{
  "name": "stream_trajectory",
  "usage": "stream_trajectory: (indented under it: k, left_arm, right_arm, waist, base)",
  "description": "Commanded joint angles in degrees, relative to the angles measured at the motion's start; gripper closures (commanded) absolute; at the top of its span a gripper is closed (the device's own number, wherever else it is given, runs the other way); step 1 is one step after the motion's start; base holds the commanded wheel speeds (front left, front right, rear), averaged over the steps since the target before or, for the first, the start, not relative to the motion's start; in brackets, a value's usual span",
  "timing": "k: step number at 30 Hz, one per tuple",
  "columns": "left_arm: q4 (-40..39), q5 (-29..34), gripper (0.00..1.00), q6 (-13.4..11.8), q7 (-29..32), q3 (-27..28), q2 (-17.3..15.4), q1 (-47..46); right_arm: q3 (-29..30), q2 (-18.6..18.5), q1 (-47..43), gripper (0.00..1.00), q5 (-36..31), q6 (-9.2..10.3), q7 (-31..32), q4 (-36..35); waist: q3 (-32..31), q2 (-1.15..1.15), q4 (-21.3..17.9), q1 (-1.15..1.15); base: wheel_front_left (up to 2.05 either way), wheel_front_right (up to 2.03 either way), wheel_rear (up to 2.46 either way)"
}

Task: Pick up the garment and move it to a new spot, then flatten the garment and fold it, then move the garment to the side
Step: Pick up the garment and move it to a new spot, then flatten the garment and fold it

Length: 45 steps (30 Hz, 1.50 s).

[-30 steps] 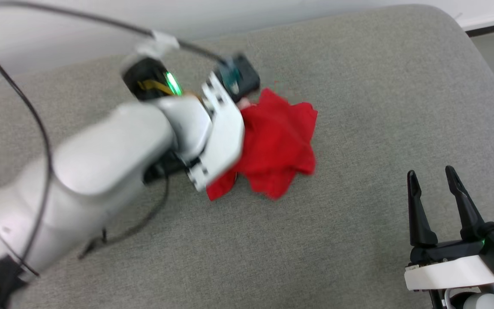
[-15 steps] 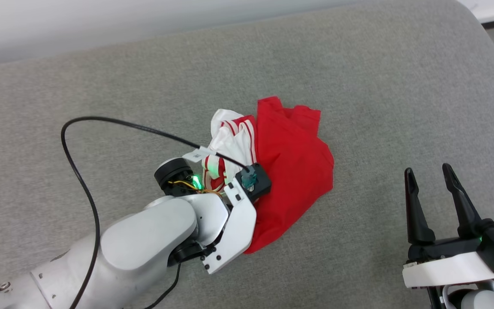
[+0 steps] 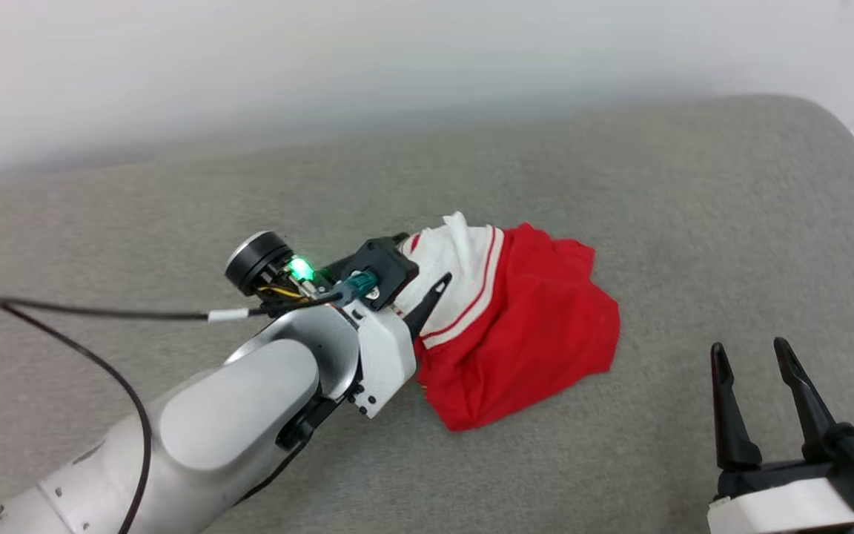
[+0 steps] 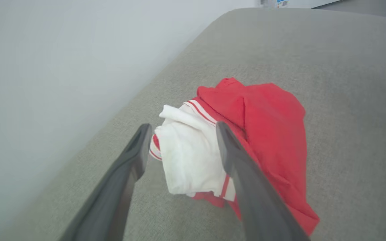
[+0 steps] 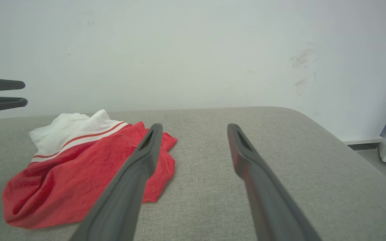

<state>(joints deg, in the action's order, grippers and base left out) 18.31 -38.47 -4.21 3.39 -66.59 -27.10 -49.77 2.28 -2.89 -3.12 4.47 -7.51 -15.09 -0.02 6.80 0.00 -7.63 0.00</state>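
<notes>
Lying crumpled on the grey woven cushion (image 3: pixel 175 208), the garment (image 3: pixel 538 334) is sitting mid-view: soft red cloth in loose folds, its white sleeve with red stripes bunching at 10 o'clock of the heap. The left gripper (image 4: pixel 183 127) is hovering over that sleeve, tapered dark fingers now splaying wide and gripping nothing, where half a second ago they were pinched together. The right gripper (image 3: pixel 747 347) is waiting at 5 o'clock, equally spread and empty.
</notes>
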Motion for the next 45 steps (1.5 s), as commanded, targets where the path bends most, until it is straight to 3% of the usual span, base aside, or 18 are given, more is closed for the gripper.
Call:
stream_trajectory:
  k: [1,11,15,21,24,30,45]
  left_arm:
    - [-0.33,0.56,0.0,-1.56,-1.51,0.42,-0.48,1.21]
    - [-1.82,2.21,0.0,-18.6,-16.81,7.95,-2.15,11.97]
    - [-3.72,2.97,0.0,-23.44,-18.34,11.36,-2.5,16.99]
    - [-10.08,7.8,0.0,-28.33,-18.61,18.94,-2.17,25.65]
    - [-13.1,10.86,0.0,-28.95,-18.59,22.94,-1.57,30.18]
    - [-16.22,15.68,0.0,-27.62,-18.59,30.09,1.17,38.16]
    - [-15.21,23.55,0.0,-18.86,-18.6,42.43,9.58,49.92]
  right_arm:
    - [0.28,0.04,-0.88,0.0,-0.43,0.04,-0.12,-0.01]
    - [1.6,0.03,-3.02,0.0,-0.08,0.04,-0.12,-0.65]
    - [1.95,0.03,-3.47,0.0,-0.09,0.04,-0.12,-0.89]
    - [2.17,0.03,-4.1,0.0,0.41,0.04,-0.12,-1.33]
    - [2.27,0.03,-4.12,0.0,0.72,0.04,-0.12,-1.67]
    - [2.12,0.03,-5.08,0.0,1.62,0.04,-0.12,-2.15]
    - [1.73,0.03,-8.35,0.0,3.85,0.04,-0.12,-1.27]
  waist:
    - [-2.12,0.0,2.15,0.0]
    - [-4.66,0.0,6.22,0.0]
    - [-5.25,0.0,7.3,0.0]
    - [-5.97,0.0,8.3,0.0]
    - [-6.28,0.0,8.67,0.0]
    - [-7.11,0.0,9.04,0.0]
    - [-9.47,0.0,9.17,0.0]
  base:
    - [0.0,0.0,0.0]
    - [0.0,0.0,0.0]
    - [0.0,0.0,0.0]
    - [0.0,0.0,0.0]
    - [0.0,0.0,0.0]
    - [0.0,0.0,0.0]
    - [0.0,0.0,0.0]
